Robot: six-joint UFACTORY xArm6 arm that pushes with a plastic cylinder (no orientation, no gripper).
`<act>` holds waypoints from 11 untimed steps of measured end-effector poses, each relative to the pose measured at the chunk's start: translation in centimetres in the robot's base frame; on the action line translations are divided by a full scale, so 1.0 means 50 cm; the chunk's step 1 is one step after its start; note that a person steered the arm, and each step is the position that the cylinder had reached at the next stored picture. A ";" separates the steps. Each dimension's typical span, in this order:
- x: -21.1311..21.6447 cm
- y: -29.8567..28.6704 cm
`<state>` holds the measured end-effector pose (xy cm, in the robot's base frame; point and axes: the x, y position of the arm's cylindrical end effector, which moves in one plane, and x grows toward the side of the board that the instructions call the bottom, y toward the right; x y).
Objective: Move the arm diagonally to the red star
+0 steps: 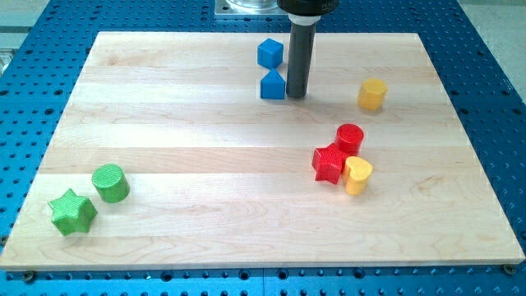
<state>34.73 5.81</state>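
Observation:
The red star (329, 163) lies on the wooden board (205, 197) right of centre. A red cylinder (350, 137) touches it at its upper right and a yellow heart (357, 174) touches it at its right. My tip (297, 96) stands near the view's top, just right of a blue triangular block (273, 85). The tip is above and slightly left of the red star, well apart from it.
A blue cube (269, 53) sits above the blue triangular block. A yellow cylinder (372, 94) stands right of the tip. A green cylinder (109, 182) and a green star (72, 212) lie at the lower left. Blue perforated table surrounds the board.

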 end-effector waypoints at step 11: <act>0.365 -0.322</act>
